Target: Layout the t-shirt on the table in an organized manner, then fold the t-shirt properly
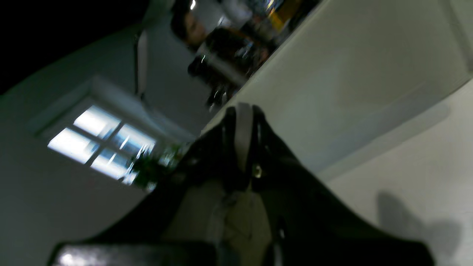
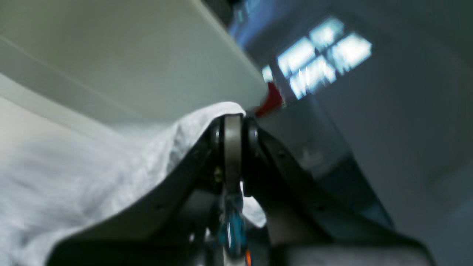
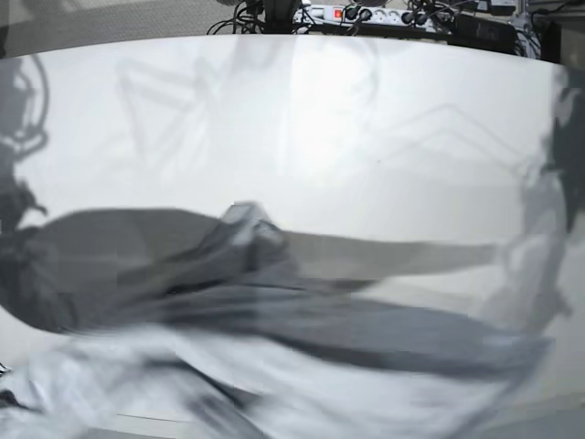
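- T-shirt (image 3: 302,366): I see heather-grey cloth smeared with blur across the near part of the desk (image 3: 302,137) in the base view, with one peak of fabric raised above the rest around the middle.
- In the right wrist view the t-shirt (image 2: 92,173) drapes off to the left of my right end effector (image 2: 232,122) and runs up to its tips, with a small bit of pale cloth showing below the jaws as well.
- Right end effector: the jaws are pressed together with no gap I can make out, and the cloth edge sits right at the tips, so I read it as clamped on the t-shirt.
- Left end effector (image 1: 242,114): its jaws are closed tight on each other. A pale strip runs between them, but I cannot tell whether that is cloth or part of the finger itself, so I will not claim it has anything.
- Beyond the left end effector's tips and to its right lies only bare white desk surface (image 1: 351,92), with a soft shadow low on the right.
- To the left of the left end effector, further off, a bright window (image 1: 99,142) shows; blurred dark clutter sits past the desk edge above the tips.
- In the base view neither end effector is sharp enough for me to pick out; the picture is heavily blurred.
- A power strip (image 3: 366,14) and cables lie beyond the desk's far edge.
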